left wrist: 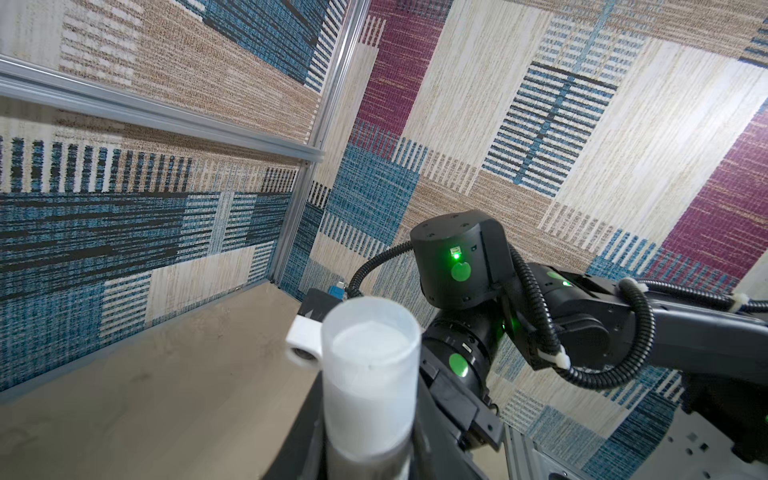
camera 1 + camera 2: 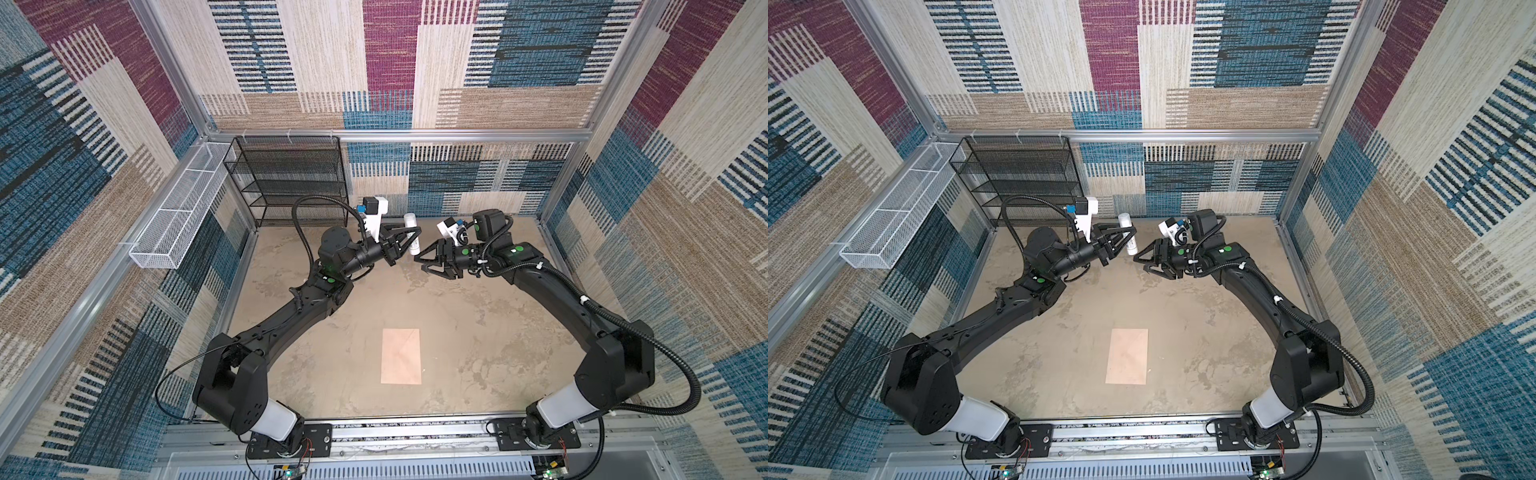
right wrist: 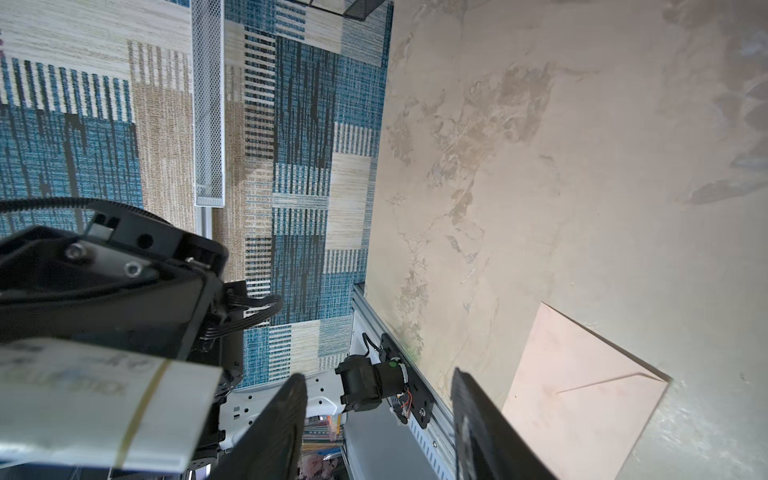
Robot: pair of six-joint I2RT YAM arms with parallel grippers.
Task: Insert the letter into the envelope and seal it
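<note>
The peach-tan envelope [image 2: 401, 356] [image 2: 1127, 356] lies flat near the table's front middle, its flap folded down; the right wrist view shows it [image 3: 582, 395] too. The letter is hidden. Toward the back of the table, my left gripper [image 2: 409, 241] [image 2: 1127, 239] is raised and shut on a small white cylindrical tube [image 2: 412, 235] [image 1: 370, 374] [image 3: 104, 403]. My right gripper [image 2: 420, 264] [image 2: 1140, 265] [image 3: 379, 376] faces it from the right, a short way from the tube's lower end. It is open, with nothing between its fingers.
A black mesh shelf [image 2: 291, 178] stands at the back left against the wall. A white wire basket [image 2: 183, 208] hangs along the left frame rail. Patterned walls close in the table on three sides, and the arms' base rail [image 2: 415, 432] runs along the front edge.
</note>
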